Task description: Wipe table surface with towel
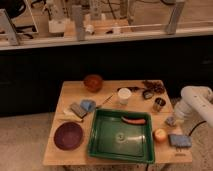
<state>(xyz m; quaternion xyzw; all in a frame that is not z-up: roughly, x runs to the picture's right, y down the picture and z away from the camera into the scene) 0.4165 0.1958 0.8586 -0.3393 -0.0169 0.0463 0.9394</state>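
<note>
The table surface [107,90] is a light tan wooden top. The towel [77,110], a small flat grey-blue cloth, lies at the left side next to a rounded light-blue lump [88,104]. My white arm [197,102] reaches in from the right. Its gripper [171,121] is shut and hangs low over the table's right edge, between the metal cup [159,104] and a folded blue pad [180,140]. It is far from the towel, and I see nothing held in it.
A green tray [100,145] with an orange-red stick [134,120] fills the front middle. A maroon plate [68,136] sits front left, a brown bowl [93,81] at the back, a white cup [124,95] mid-table, an orange fruit [160,135] beside the tray, and dark clutter [150,89] back right.
</note>
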